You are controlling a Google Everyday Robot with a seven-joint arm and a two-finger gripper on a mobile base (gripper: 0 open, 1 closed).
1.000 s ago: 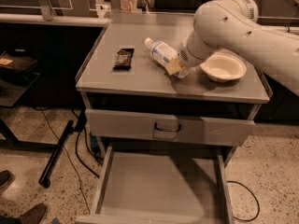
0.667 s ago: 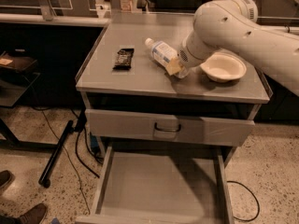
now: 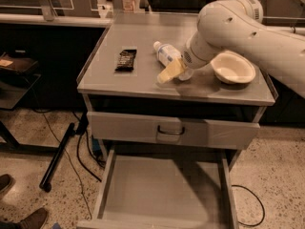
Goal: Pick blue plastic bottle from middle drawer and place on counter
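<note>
Covering blue plastic bottle [image 3: 165,52] — gripper [image 3: 171,71], on counter [image 3: 138,32]

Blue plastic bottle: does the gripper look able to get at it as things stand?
Probably yes. The blue plastic bottle lies on the counter with the gripper right at its uncapped end, nothing between them. The white bowl and the dark packet sit off to either side.
</note>
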